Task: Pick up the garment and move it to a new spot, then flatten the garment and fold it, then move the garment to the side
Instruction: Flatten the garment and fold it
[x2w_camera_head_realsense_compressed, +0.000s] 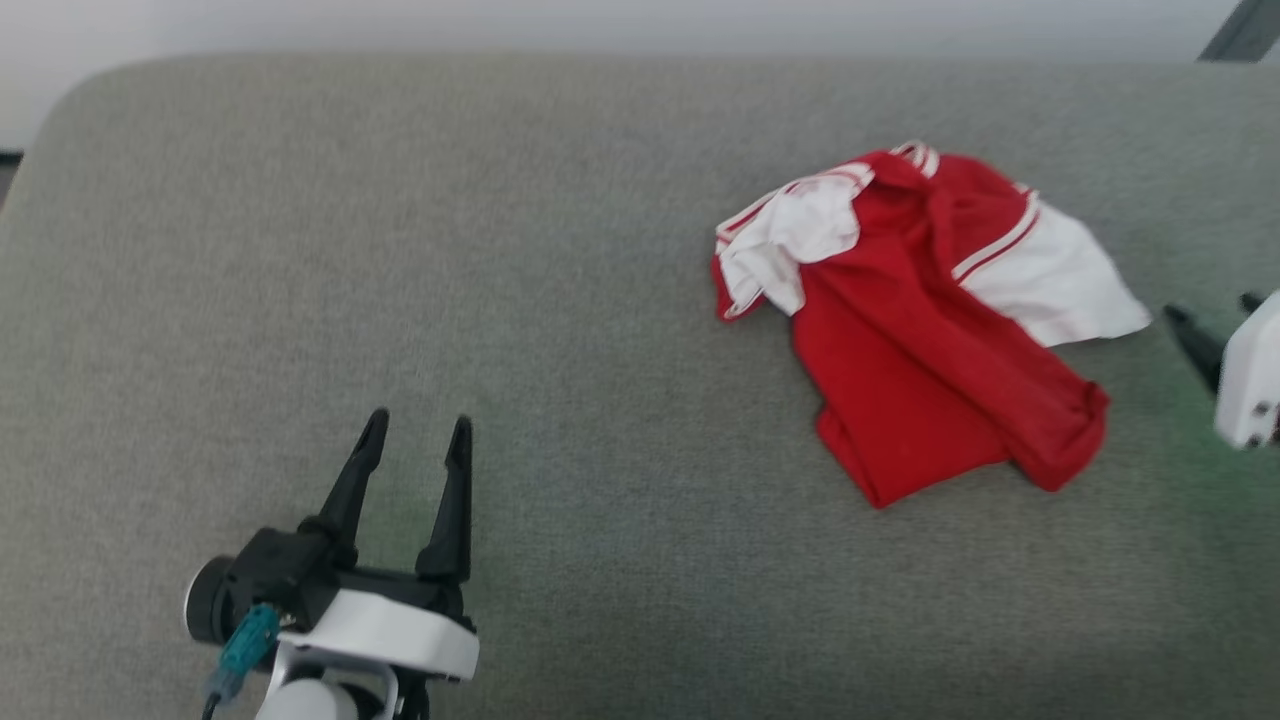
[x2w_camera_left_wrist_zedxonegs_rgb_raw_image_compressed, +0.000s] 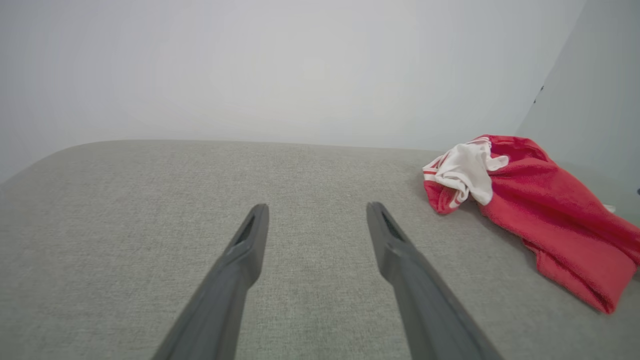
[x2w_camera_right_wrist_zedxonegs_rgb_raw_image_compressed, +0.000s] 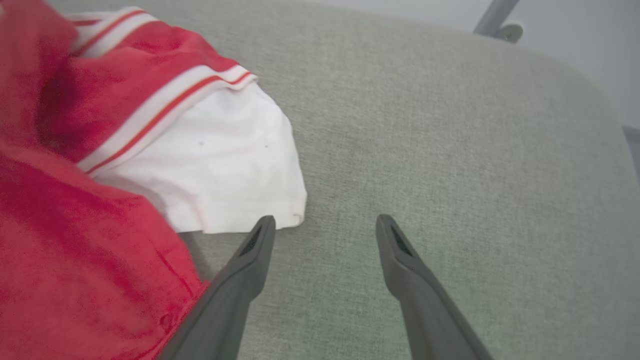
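Only one garment (x2w_camera_head_realsense_compressed: 920, 330), left claw (x2w_camera_head_realsense_compressed: 420, 418), right claw (x2w_camera_right_wrist_zedxonegs_rgb_raw_image_compressed: 326, 218)

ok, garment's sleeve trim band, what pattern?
Trim band on the garment: white with a thin red centre stripe; best in the right wrist view.

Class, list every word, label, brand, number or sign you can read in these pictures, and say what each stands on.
None can be read.
The red-and-white shirt has stripes but no print or tag showing; the grey cushion is plain; the left pincer and right pincer bear no legible marks.
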